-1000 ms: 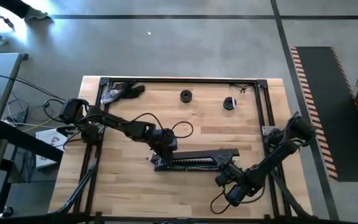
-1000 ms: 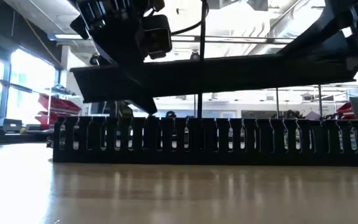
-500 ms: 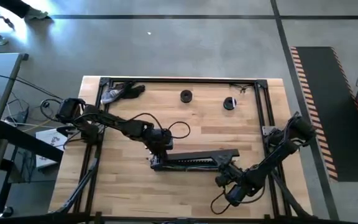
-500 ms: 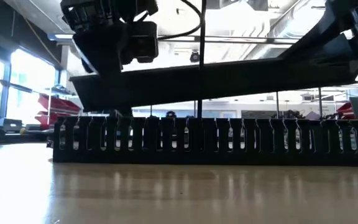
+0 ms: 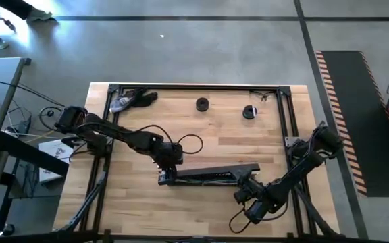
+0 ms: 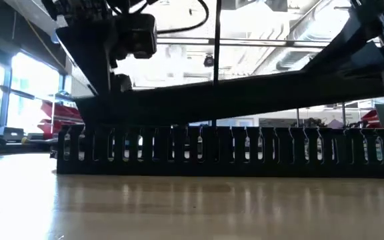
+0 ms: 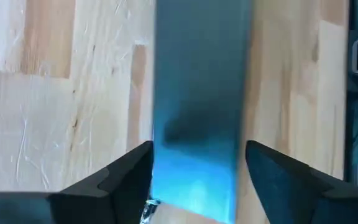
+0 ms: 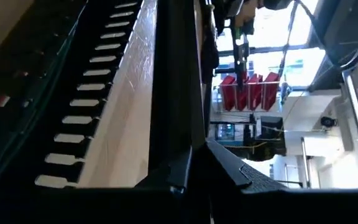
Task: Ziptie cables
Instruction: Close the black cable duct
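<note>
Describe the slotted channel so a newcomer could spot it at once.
On the wooden table, look between the two arms. The slotted channel is the long black bar lying flat on the wood. Unlike the plain dark strip tilted above it, its side is a row of upright slots.

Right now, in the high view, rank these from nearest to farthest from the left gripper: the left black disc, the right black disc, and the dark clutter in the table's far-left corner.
From the left gripper:
1. Left black disc, far side, centre.
2. Dark clutter, far-left corner; close to the first, hard to separate.
3. Right black disc, far right, clearly farthest.

Pale, smooth butcher-block wood table; matt black plastic slotted channel.
</note>
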Robot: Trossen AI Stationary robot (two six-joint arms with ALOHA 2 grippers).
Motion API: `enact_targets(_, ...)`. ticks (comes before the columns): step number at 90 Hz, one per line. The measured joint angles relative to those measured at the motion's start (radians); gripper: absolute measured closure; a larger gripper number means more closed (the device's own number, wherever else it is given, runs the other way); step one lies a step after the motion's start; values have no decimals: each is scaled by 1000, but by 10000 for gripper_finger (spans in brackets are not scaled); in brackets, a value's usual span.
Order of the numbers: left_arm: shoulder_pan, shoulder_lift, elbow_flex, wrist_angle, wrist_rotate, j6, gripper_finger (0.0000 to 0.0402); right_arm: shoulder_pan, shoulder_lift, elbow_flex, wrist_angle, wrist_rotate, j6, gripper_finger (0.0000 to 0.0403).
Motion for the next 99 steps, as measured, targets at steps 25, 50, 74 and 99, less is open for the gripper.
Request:
enact_targets(25,-5,6,0,4,-52,-2,223,13,0,0,-1,37,-50,399)
enact_targets(50,-5,7,0,42,-79,36,202,18,0,0,1,45,-82,401)
enact_targets(74,11,42,0,54,-104,42,182,18,0,0,0,73,-136,402)
enact_targets(99,22,43,0,39,-109,32,156,18,0,0,0,84,-137,402)
